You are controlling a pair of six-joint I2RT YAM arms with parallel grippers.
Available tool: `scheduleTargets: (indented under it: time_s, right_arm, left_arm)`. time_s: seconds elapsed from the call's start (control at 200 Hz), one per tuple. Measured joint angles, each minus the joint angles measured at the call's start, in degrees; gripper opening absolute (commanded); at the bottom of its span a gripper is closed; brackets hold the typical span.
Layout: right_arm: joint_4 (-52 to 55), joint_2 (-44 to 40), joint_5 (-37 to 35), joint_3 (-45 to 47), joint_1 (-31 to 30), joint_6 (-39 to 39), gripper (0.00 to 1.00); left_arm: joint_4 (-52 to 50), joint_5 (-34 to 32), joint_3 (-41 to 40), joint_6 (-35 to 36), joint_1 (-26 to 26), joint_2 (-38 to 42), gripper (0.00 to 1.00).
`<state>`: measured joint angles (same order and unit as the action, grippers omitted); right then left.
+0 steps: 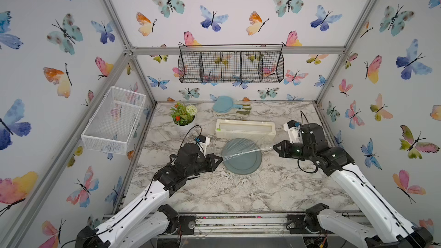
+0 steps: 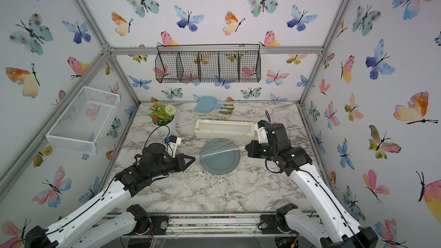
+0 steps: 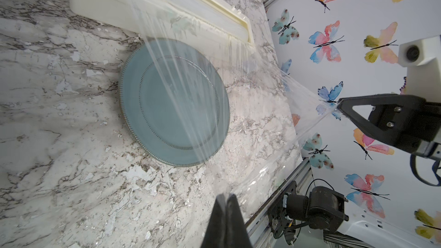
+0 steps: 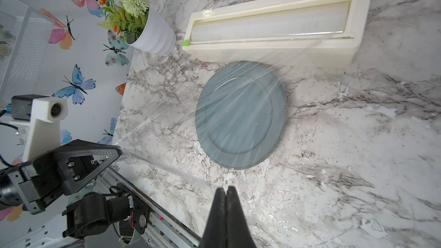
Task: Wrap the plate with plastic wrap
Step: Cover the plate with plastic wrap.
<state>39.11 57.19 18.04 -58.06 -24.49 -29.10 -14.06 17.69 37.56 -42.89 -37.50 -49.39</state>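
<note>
The grey-blue plate [image 1: 242, 163] [image 2: 219, 164] [image 3: 152, 106] [image 4: 241, 139] lies flat on the marble table just in front of the cream dispenser box [image 1: 245, 128] [image 4: 274, 27]. A sheet of plastic wrap [image 1: 245, 151] [image 2: 220, 151] [image 3: 181, 87] [image 4: 238, 96] runs from the box out over the plate, stretched in the air between both grippers. My left gripper [image 1: 221, 159] [image 3: 225, 195] is shut on the film's edge at the plate's left side. My right gripper [image 1: 274, 147] [image 4: 225, 188] is shut on the film's opposite edge, to the plate's right.
A potted plant [image 1: 183, 115] stands at the back left. A light-blue round board [image 1: 224, 104] and olive utensils [image 1: 244, 111] lie against the back wall. A white mesh basket [image 1: 114, 120] hangs on the left wall, a black wire basket [image 1: 230, 66] on the back wall.
</note>
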Motion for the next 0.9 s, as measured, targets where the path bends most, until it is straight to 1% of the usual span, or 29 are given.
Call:
scheduleTargets:
  time_s: [0.115, 0.195, 0.26, 0.385, 0.48, 0.586, 0.806, 0.896]
  right_arm:
    - [1.03, -1.18, 0.31, -0.22, -0.22, -0.44, 0.02]
    - [0.57, -2.01, 0.98, 1.11, -0.31, -0.5, 0.02]
    - [-0.9, -2.73, 1.53, 4.79, -0.37, -0.7, 0.02]
    - [-4.17, -1.79, 2.6, 15.72, -0.39, -1.55, 0.02]
    - [-7.17, 0.33, 3.74, 22.88, -0.68, -2.23, 0.02]
    - [-11.02, 2.82, 4.79, 27.78, -0.7, -2.84, 0.02]
    - [-18.03, 8.44, 4.92, 31.23, -0.72, -2.84, 0.02]
    - [-20.35, 10.78, 4.87, 32.22, -0.72, -2.86, 0.02]
  left_arm:
    - [-0.87, -0.68, 0.07, -0.2, -0.85, 1.11, 0.0]
    - [-0.59, -1.11, -1.68, -0.57, -1.27, 2.47, 0.0]
    - [0.28, -1.2, -4.74, -0.87, -1.27, 3.1, 0.0]
    - [2.54, -1.07, -11.45, -1.66, -1.64, 2.34, 0.0]
    - [6.4, -0.92, -16.68, -2.58, -1.64, 0.66, 0.0]
    - [11.26, -0.42, -20.63, -3.54, -1.64, -2.19, 0.0]
    - [20.22, 0.87, -25.09, -4.31, -1.55, -11.02, 0.0]
    - [22.75, 1.33, -26.01, -4.55, -1.46, -13.44, 0.0]
